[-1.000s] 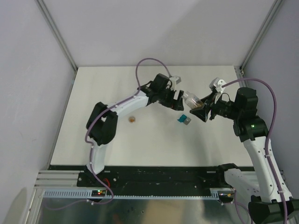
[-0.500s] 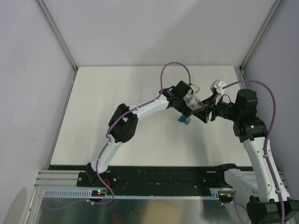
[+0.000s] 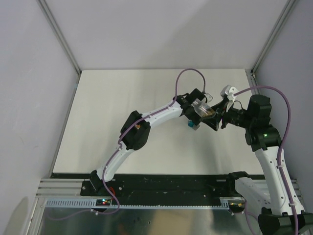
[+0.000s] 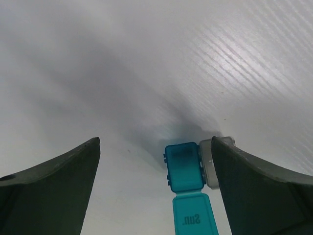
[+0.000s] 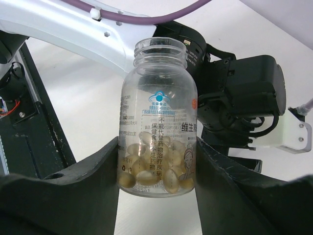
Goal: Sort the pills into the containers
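Three pale walls [image 3: 161, 34], one white table [image 3: 112, 98]

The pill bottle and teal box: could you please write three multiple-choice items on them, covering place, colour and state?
1. Where is the teal box? A) on the table below the left pincer B) in a drawer C) on a shelf
2. What colour are the capsules in the bottle? A) red B) pale yellow C) blue
3. How is the bottle? A) capped, lying flat B) uncapped, gripped by the right pincer C) shattered
Key: 1 A, seen between the open fingers; 2 B, visible through the clear wall; 3 B, bare neck, pinched at its sides.
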`<state>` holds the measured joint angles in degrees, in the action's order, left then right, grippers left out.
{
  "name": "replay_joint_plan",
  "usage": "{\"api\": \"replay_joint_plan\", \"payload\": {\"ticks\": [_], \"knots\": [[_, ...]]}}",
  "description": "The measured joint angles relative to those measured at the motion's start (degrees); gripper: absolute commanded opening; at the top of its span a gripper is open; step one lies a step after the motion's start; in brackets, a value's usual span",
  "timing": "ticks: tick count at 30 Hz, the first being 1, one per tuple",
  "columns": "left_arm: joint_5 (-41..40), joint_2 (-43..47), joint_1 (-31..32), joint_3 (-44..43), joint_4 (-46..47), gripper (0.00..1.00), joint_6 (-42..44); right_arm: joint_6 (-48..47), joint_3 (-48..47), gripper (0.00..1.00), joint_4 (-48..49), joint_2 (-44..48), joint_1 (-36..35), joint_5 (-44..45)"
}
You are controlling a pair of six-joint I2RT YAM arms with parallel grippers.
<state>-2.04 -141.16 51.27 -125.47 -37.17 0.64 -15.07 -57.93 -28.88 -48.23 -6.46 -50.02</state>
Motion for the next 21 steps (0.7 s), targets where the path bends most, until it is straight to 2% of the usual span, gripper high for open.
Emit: {"api": "replay_joint_plan", "payload": {"ticks": [12, 21], "knots": [[-0.31, -0.94, 0.46, 0.26, -1.55, 0.95, 1.44, -0.13, 0.31, 0.0, -0.22, 0.59, -0.02, -0.04], [0.96, 2.45, 0.72, 6.95, -1.46, 0.94, 2.82, -0.2, 0.87, 0.0, -0.46, 0.63, 0.0, -0.07]]}}
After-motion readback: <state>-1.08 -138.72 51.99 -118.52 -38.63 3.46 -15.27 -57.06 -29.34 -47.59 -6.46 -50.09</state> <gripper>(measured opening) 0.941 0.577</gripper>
